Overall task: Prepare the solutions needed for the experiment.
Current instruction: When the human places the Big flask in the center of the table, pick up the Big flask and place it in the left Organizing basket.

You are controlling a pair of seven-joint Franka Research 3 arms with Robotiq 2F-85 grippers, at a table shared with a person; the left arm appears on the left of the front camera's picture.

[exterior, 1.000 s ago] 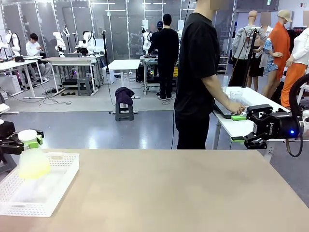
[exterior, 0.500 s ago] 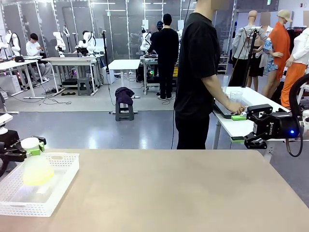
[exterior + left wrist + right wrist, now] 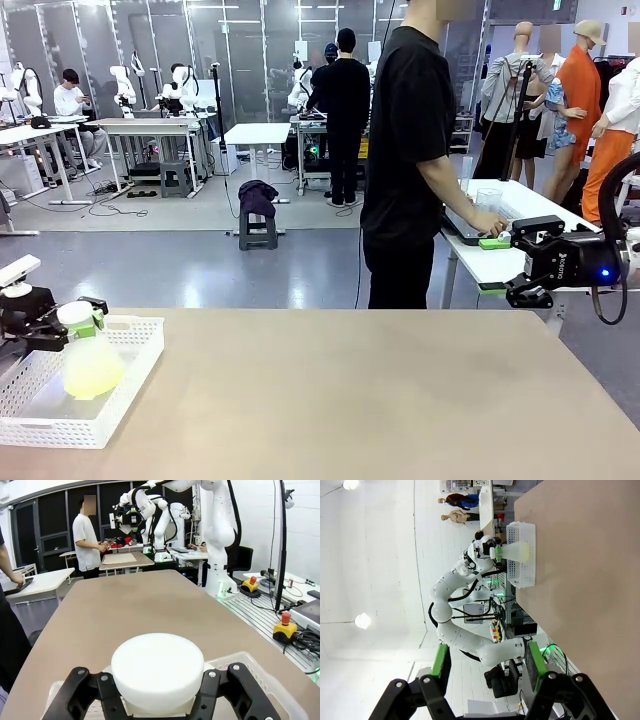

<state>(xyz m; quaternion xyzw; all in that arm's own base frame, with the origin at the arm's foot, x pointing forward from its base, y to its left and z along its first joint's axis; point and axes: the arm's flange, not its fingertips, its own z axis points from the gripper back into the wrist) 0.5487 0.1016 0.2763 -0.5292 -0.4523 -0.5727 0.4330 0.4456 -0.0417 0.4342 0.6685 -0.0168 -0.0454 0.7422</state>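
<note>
Left pincer (image 3: 80, 318) clamped on flask (image 3: 90, 362) neck under white cap (image 3: 157, 667); flask tilted over tray (image 3: 125, 385), yellow solution (image 3: 93, 378) pooled in base. Step: lowering flask into tray. Next: release flask in tray. Right pincer (image 3: 527, 290) far right of tray, open, empty

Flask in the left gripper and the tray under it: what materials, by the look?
Flask: likely clear glass or plastic, since the yellow-green liquid shows through the wall; hard to say which. Its cap: matte white, probably plastic. Tray: white plastic, judging by its perforated lattice walls. Left gripper is shut on the flask's neck.
</note>
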